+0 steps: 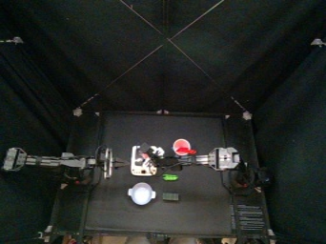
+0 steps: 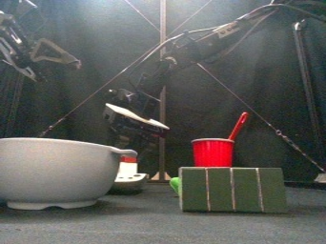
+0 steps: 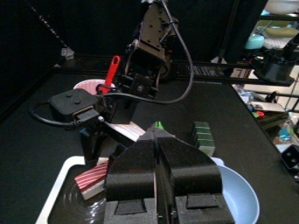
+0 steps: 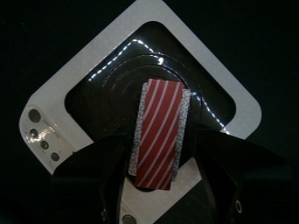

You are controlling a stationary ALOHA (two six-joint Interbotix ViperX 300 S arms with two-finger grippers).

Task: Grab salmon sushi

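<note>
The salmon sushi [image 4: 156,131], orange-red with white stripes, sits below my right gripper's [image 4: 156,171] jaws, which are open. It rests on the white tray [image 4: 82,83]. The front view shows this gripper [image 2: 133,119] raised over the table. In the top view it [image 1: 155,153] reaches in over the tray [image 1: 137,152]. My left gripper [image 3: 160,171] is shut and empty, hovering at the tray's end [image 3: 65,179].
A red cup [image 2: 214,152] with a red spoon [image 2: 237,126] stands behind a green block [image 2: 234,189]. A grey bowl [image 2: 57,172] sits at the front left. The cup [image 1: 185,146], bowl [image 1: 141,194] and block [image 1: 170,197] surround the tray.
</note>
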